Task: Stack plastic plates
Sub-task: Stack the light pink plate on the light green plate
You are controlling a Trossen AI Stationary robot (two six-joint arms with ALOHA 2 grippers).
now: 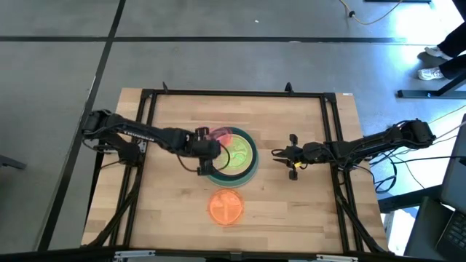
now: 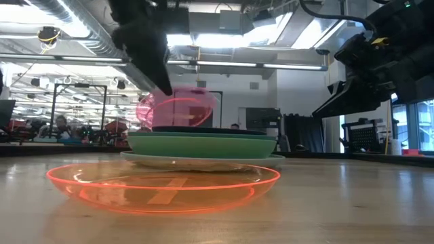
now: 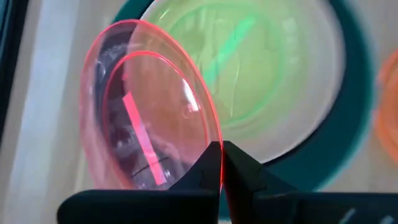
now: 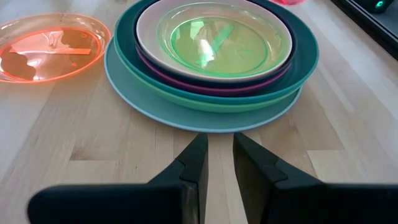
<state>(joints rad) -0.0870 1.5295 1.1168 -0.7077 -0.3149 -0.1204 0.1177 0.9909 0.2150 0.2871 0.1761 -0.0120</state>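
A stack of plates (image 1: 244, 164) sits near the middle of the table (image 1: 175, 211). From the bottom up, the right wrist view shows a wide pale blue plate (image 4: 155, 102), a teal plate (image 4: 298, 74), a magenta plate (image 4: 155, 65) of which only the rim shows, a peach plate (image 4: 146, 28), and a translucent light green plate (image 4: 214, 40) nested in the peach one.

The left tool (image 1: 206, 149) hangs over the stack's edge on the left arm's side, its fingers pinching the rim of a translucent pink plate (image 3: 149, 118). That plate is tilted steeply on edge above the stack; whether its lower rim touches the stack cannot be told.

A translucent orange plate (image 1: 226, 206) lies flat on the table, alone, near the stack on the front-edge side and not touching it.

The right tool (image 1: 291, 155) waits low over bare table just beside the stack on the right arm's side, pointing at it, fingers slightly spread and holding nothing.
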